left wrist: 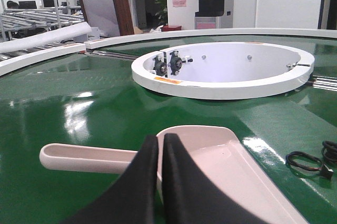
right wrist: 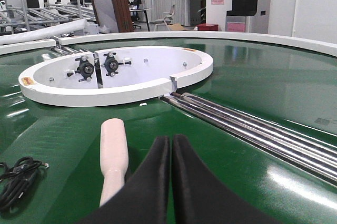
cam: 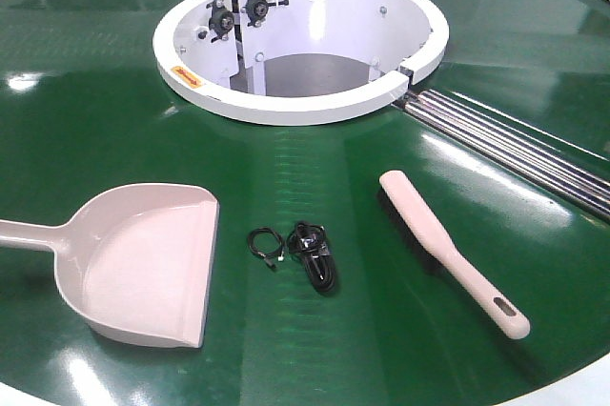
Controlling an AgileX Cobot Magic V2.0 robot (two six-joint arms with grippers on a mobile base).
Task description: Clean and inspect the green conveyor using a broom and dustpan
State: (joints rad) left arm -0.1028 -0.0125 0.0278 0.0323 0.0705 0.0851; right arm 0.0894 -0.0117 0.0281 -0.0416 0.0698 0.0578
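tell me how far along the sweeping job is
Nothing looks done: black cables lie loose on the green belt between the dustpan and the broom, both untouched. In hand: nothing; the left gripper and right gripper are shut and empty, each facing its tool. Remaining: grasp both, sweep, inspect.

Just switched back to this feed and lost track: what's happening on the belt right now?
Nothing is being handled yet. The pale pink plastic dustpan and the long pink hand brush with black bristles both lie flat on the glossy dark-green conveyor belt. A small tangle of black cables sits between them, in front of the white ring-shaped hub. The left gripper, shut, is aimed at the dustpan's handle end. The right gripper, also shut, points just beside the brush. Neither holds anything.
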